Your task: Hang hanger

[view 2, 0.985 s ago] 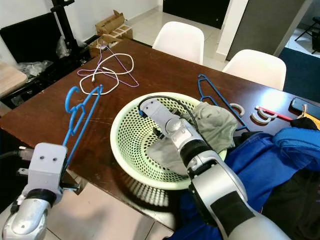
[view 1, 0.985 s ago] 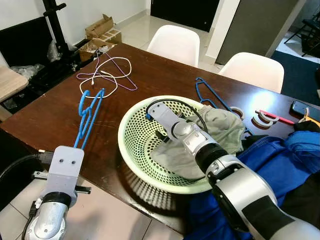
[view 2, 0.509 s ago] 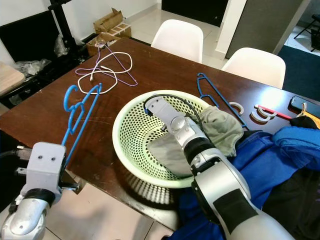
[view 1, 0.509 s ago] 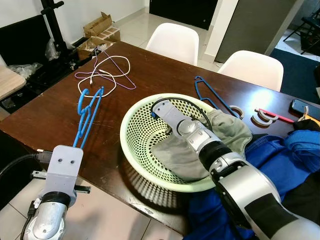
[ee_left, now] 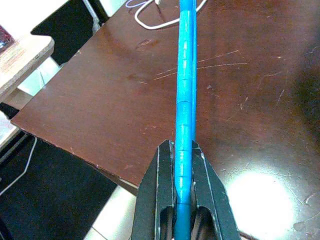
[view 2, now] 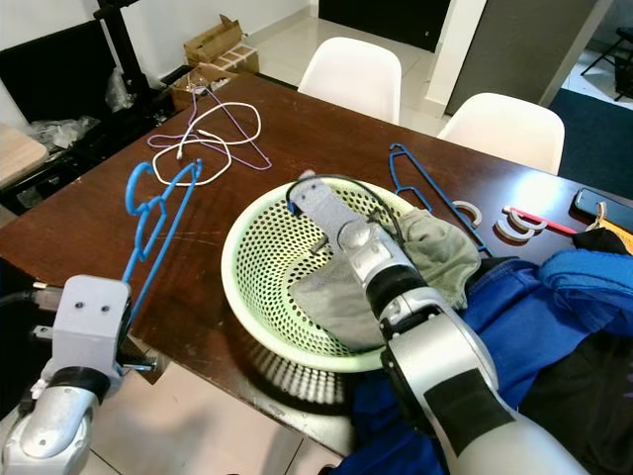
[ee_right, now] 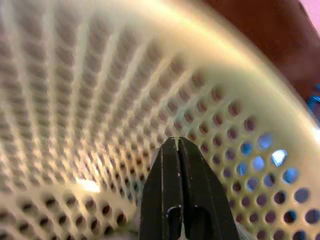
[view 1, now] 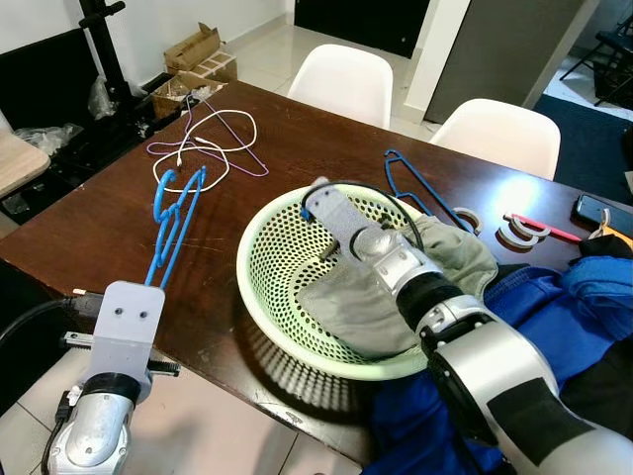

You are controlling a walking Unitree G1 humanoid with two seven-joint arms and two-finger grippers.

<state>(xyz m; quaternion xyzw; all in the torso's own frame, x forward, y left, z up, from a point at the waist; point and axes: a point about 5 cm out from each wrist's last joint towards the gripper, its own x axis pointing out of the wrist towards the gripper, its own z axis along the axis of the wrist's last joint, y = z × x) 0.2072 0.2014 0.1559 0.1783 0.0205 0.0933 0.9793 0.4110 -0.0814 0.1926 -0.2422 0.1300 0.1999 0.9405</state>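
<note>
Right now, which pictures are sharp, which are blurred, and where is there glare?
Both eye views are sharp, with glare on the table; left wrist view is sharp on the blue hanger, glare bottom right; right wrist view shows the basket blurred.

The dark wooden table (view 1: pixel 316 148) carries a green basket (view 1: pixel 259 287), white cable (view 1: pixel 213 139), blue clothing (view 1: pixel 554 307).

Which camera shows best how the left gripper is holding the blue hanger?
The left wrist view: the left gripper is shut on the blue hanger. The eye views show the hanger's whole length over the table, not the grip.
</note>
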